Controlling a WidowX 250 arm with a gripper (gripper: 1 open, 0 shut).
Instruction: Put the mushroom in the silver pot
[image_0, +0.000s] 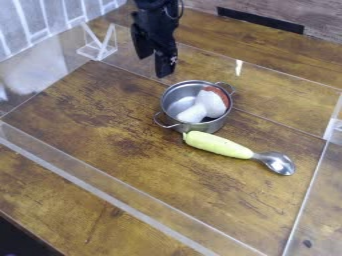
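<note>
The pot (193, 104) stands on the bench (94, 120), below and right of the pincer (162, 68). The mushroom (201, 108) lies inside it. The spoon (241, 151) lies farther off, before the pot.

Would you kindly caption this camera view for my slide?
Mushroom sits in the pot; open pincer hovers behind it.

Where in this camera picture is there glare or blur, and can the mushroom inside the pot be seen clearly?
In the camera view, a bright streak of glare sits on the clear wall behind the silver pot; the whole frame is soft, and the dark gripper lacks detail; the mushroom shows fairly clearly inside the pot, its pale stem and reddish-brown cap distinct.
</note>
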